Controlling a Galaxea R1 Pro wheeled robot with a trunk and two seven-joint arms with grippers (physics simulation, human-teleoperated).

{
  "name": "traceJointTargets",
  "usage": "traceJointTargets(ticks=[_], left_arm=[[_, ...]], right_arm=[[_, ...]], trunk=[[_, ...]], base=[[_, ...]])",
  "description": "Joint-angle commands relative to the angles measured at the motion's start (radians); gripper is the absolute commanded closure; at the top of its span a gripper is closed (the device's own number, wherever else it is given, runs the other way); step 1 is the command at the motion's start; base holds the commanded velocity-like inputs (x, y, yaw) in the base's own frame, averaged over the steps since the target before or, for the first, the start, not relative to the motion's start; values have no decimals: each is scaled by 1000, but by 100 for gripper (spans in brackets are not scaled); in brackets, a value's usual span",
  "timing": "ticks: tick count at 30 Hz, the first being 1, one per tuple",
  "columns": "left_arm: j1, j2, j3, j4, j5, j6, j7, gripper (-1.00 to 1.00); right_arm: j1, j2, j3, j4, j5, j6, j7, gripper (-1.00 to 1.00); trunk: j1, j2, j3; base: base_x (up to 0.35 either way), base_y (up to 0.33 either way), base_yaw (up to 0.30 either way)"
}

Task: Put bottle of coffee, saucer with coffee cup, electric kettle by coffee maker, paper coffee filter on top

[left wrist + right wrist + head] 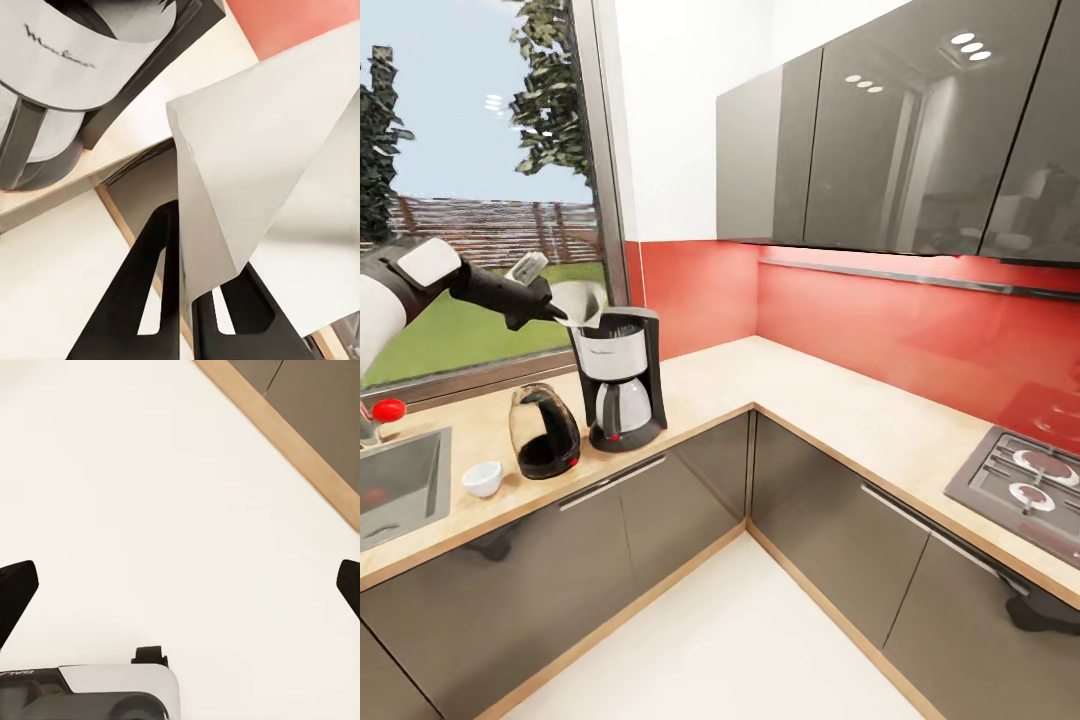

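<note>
Gripping a paper coffee filter, the left tool is closed on the filter's folded lower edge, and the left wrist view shows both dark fingers pinching that edge. The filter is held in the air just above the top of the coffee maker, at the machine's window side; whether it touches the lid cannot be told. The filter is a pale grey-white cone of creased paper, its wide mouth opening upward and its long axis tilted, the narrow end toward the tool.

The coffee maker stands upright on the countertop, black with a silver band and a glass carafe. An electric kettle stands just beside it, and a white coffee cup rests near the kettle, next to the sink.

The right tool is open, its fingertips well apart above the pale floor.
</note>
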Motion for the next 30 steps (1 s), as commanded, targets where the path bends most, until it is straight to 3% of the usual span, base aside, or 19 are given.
traceJointTargets(ticks=[1, 9, 21, 30], left_arm=[[-1, 0, -6, 3, 7, 1, -3, 100], [2, 0, -4, 4, 6, 1, -3, 100], [71, 0, -3, 3, 6, -2, -3, 100], [78, 2, -4, 0, 6, -2, -3, 100]], right_arm=[[0, 0, -1, 0, 1, -2, -1, -100], [0, 0, -1, -2, 1, -2, -1, -100], [0, 0, -1, -1, 1, -2, -1, -100], [0, 0, -1, 0, 1, -2, -1, -100]], trunk=[[1, -2, -2], [1, -2, -2], [1, -2, -2], [1, -2, -2]], base=[[20, 0, 0], [172, 0, 0], [10, 0, 0], [109, 0, 0]])
